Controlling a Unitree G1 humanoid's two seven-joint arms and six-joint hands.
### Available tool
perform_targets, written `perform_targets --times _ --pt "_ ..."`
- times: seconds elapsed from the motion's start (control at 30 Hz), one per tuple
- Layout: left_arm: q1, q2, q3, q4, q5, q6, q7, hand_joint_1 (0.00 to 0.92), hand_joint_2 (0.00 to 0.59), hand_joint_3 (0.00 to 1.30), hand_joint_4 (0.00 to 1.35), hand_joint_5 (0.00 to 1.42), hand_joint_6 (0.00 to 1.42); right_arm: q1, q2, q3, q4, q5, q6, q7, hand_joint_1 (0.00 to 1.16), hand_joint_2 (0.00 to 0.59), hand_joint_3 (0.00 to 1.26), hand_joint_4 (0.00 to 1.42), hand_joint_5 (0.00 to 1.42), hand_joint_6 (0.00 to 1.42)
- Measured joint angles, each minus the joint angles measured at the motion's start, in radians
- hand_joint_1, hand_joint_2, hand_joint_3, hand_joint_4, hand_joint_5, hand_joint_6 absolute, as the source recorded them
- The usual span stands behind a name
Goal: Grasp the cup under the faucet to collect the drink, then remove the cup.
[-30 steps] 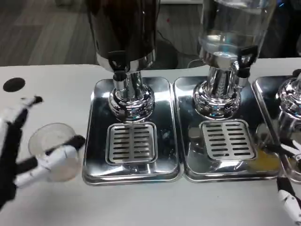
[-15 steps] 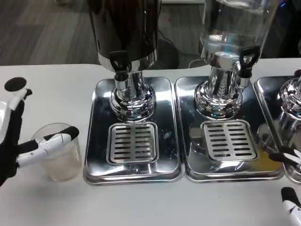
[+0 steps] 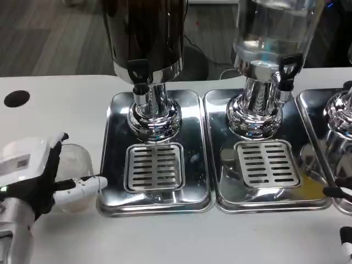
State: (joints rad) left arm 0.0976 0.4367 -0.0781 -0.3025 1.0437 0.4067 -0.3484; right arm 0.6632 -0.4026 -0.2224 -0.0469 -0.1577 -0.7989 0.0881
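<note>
One clear cup (image 3: 74, 179) down on the counter (image 3: 60, 104), the left hand (image 3: 38, 179) at it, fingers (image 3: 82, 187) still open round its side. Just right of that hand, the dark dispenser's drip tray (image 3: 155, 165), faucet (image 3: 140, 82) above it. Right hand (image 3: 344, 220) barely peeking in at the edge, grip impossible to call.

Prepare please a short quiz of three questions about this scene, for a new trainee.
1. True or false: the cup stands on a drip grate.
2. Which hand is at the cup? A. left hand B. right hand
3. Fill in: the dispenser nearest the cup has a ____ body, the next dispenser a clear one.

Key: 1. False, it is on the white table, left of the trays. 2. A. 3. dark.
</note>
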Motion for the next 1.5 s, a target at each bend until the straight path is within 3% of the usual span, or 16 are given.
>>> perform_targets --times 0.1,0.3,0.47,0.77,1.5 --pt "-0.014 0.007 -0.022 0.015 0.026 0.006 0.000 0.302 0.069 0.10 0.11 0.40 0.67 -0.001 0.000 0.000 0.004 0.007 -0.009 0.004 0.51 0.540 0.28 0.12 0.11 0.05" --pt "-0.036 0.020 -0.048 0.037 0.034 0.023 0.000 0.334 0.066 0.13 0.13 0.45 0.73 -0.012 0.000 0.000 0.019 0.014 -0.017 0.011 0.50 0.545 0.28 0.13 0.12 0.06" --pt "-0.068 0.027 -0.067 0.064 0.057 0.046 -0.012 0.359 0.071 0.29 0.28 0.57 0.80 -0.023 0.000 0.000 0.039 0.035 -0.022 0.020 0.48 0.532 0.28 0.13 0.12 0.06" --pt "-0.090 0.027 -0.086 0.089 0.061 0.046 0.008 0.352 0.079 0.43 0.46 0.75 0.93 -0.033 0.002 0.000 0.041 0.038 -0.028 0.029 0.46 0.510 0.28 0.13 0.12 0.06" --pt "-0.034 0.027 -0.055 0.043 0.004 0.022 0.111 0.347 0.095 0.48 0.55 0.87 1.05 -0.055 0.013 0.017 0.044 0.025 -0.027 0.030 0.47 0.498 0.27 0.13 0.11 0.06"
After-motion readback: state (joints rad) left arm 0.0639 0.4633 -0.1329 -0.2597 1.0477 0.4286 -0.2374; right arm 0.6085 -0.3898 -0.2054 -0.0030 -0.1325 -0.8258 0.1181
